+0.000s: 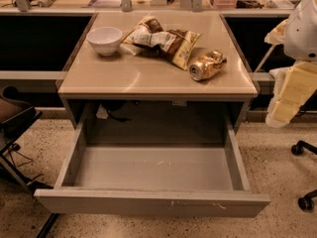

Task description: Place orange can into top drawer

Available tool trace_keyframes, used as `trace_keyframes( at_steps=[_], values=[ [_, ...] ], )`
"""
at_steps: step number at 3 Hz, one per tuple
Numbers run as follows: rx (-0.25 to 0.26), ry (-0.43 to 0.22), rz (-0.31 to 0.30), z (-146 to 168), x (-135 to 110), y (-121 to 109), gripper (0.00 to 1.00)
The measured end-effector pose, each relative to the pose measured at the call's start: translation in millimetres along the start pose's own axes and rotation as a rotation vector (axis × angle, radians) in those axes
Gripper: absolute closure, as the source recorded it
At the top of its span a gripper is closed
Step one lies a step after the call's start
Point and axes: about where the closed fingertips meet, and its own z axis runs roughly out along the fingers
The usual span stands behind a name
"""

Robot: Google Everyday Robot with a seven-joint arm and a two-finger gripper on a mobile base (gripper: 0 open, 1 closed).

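The orange can [208, 65], dented and shiny gold with a silver top, lies on its side near the right front of the beige table [148, 78]. The top drawer [153, 175] is pulled fully out below the table, and its scuffed grey inside holds nothing. My arm hangs at the right edge of the camera view, white above and pale yellow below. My gripper [283, 110] is at the arm's lower end, beside the table's right front corner. It is to the right of the can and apart from it, holding nothing that I can see.
A white bowl [104, 39] stands at the table's back left. A crumpled brown-and-white snack bag [163, 40] lies just behind and left of the can. A dark chair [15, 118] stands at the left, and chair wheels [304, 175] at the right on the floor.
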Motion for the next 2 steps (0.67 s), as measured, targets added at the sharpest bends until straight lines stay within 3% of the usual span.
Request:
trace_keyframes(
  at_steps=[1,2],
  values=[
    [0.000,0.000,0.000,0,0,0,0.00],
    [-0.006,-0.064,-0.026,2,-9,-18,0.00]
  ],
)
